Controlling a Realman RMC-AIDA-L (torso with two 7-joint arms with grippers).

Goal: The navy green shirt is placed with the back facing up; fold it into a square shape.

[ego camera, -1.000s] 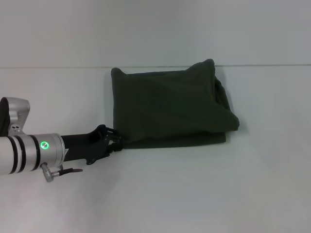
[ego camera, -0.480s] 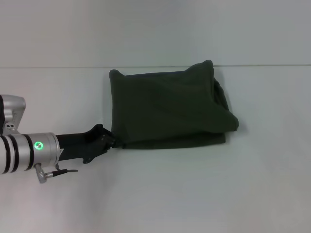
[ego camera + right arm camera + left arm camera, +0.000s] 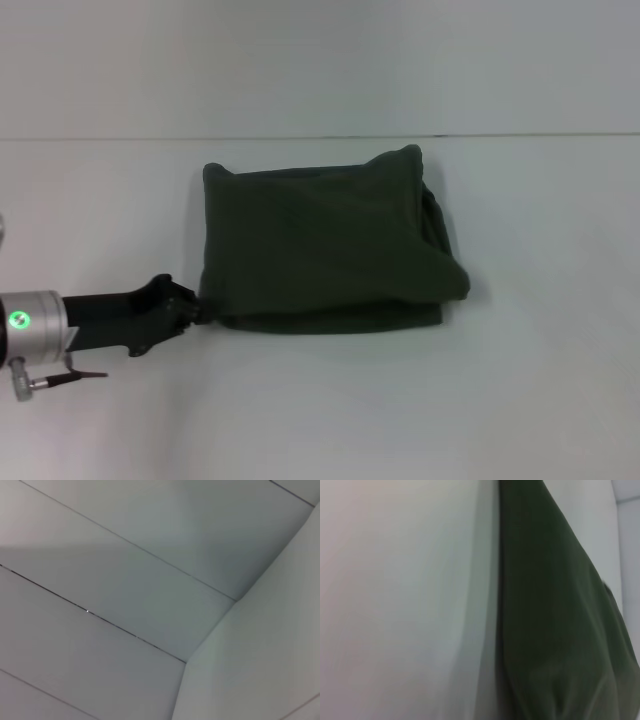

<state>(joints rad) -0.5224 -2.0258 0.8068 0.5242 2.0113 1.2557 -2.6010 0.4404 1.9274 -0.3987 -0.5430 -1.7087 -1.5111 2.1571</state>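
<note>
So the navy green shirt (image 3: 325,240) is sitting mid-table (image 3: 330,410), a bit toward the far side, and honestly it's already bundled into a rough squarish packet. The near edge shows a lower layer peeking out under the top one, and the right side is puffy and rounded rather than a crisp fold. Up close in the left wrist view the shirt (image 3: 555,615) fills one side of the picture with its edge running straight along the white surface.

The left gripper (image 3: 190,310) is down low at the near-left corner of the packet, right against the fabric. It looks like it's got that corner pinched, the fingertips are buried in dark cloth and the jaws are clenched. The right arm isn't anywhere in the head view, and its wrist camera shows only pale panelling, so I'd guess it's parked off to the side.

My read: this is a tidy-up or repositioning tug on the corner. To do it well, I'd keep the pull low and flat along the table so the layers slide together, go slow so the top layer doesn't skid off the bottom one, and let go cleanly without dragging the corner out of square.
</note>
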